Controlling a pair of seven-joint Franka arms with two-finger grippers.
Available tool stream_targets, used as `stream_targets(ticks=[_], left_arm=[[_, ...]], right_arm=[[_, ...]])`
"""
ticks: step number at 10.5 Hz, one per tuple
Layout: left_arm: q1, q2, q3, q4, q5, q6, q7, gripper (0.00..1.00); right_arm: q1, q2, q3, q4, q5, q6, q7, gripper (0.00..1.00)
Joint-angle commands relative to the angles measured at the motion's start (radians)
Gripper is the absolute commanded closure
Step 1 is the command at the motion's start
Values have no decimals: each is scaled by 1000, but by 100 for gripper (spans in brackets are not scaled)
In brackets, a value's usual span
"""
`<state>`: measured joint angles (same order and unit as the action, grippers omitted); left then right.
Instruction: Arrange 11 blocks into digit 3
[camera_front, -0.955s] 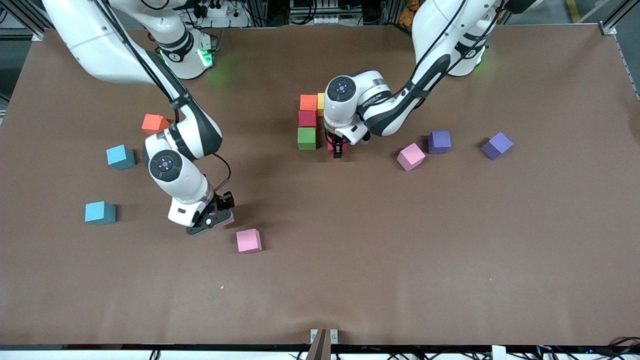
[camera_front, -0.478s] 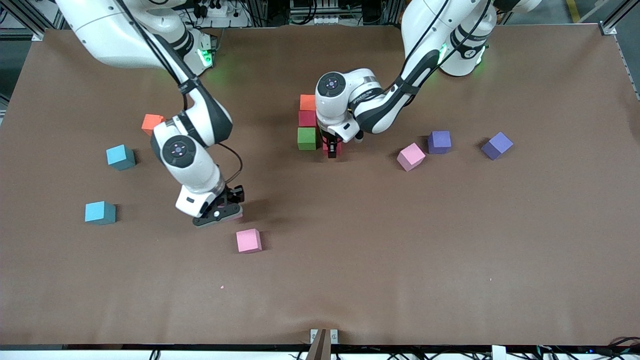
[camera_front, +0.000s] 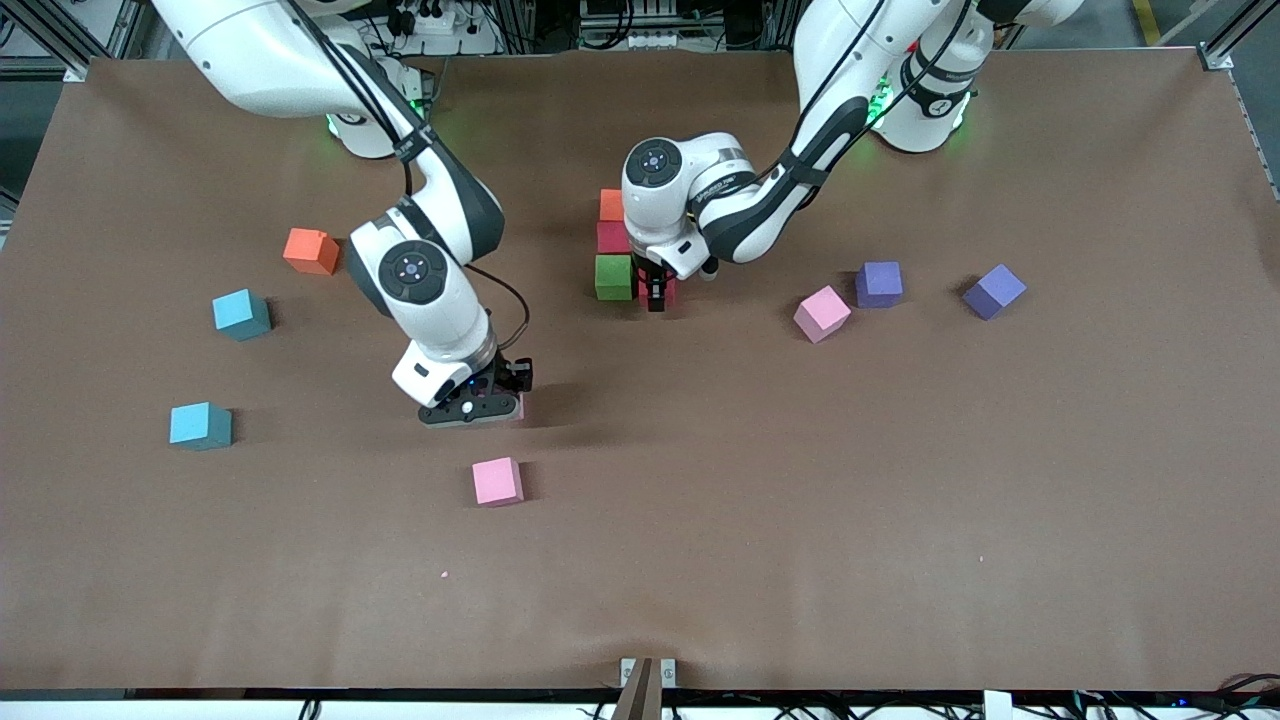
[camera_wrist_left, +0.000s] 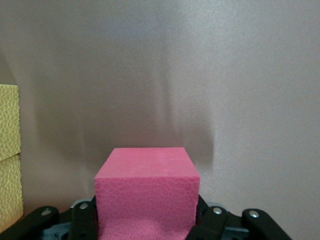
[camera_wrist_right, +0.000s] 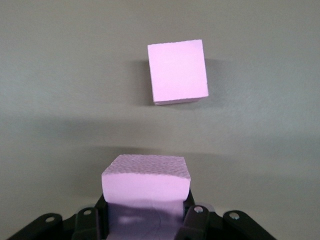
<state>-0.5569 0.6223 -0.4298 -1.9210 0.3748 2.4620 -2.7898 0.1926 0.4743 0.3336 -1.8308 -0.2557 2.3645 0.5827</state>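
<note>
The left gripper (camera_front: 656, 297), clamped on 1 red cube (camera_wrist_left: 146, 192), hangs just beside the green cube (camera_front: 613, 277); the right gripper (camera_front: 487, 405), over bare table, grips 1 pink cube (camera_wrist_right: 146, 184).

three stacked-in-a-row blocks (camera_front: 613, 240) touch mid desk (camera_front: 900, 500); three loose blocks (camera_front: 880, 284) lie toward the left arm's end, another block (camera_front: 497, 481) nearer the camera, three cubes (camera_front: 241, 314) toward the right arm's end.
</note>
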Motion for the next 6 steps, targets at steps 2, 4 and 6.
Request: stream_targets(ticks=[2, 4, 6], left_arm=[[-51, 54, 8, 16, 61, 2, -258, 65], [-51, 56, 8, 16, 61, 2, -260, 64], [-55, 57, 8, 17, 61, 2, -260, 60]], right_arm=[[7, -23, 39, -15, 10, -16, 155, 80], [13, -20, 44, -22, 10, -17, 186, 80], [16, -22, 45, -24, 10, -16, 218, 80]])
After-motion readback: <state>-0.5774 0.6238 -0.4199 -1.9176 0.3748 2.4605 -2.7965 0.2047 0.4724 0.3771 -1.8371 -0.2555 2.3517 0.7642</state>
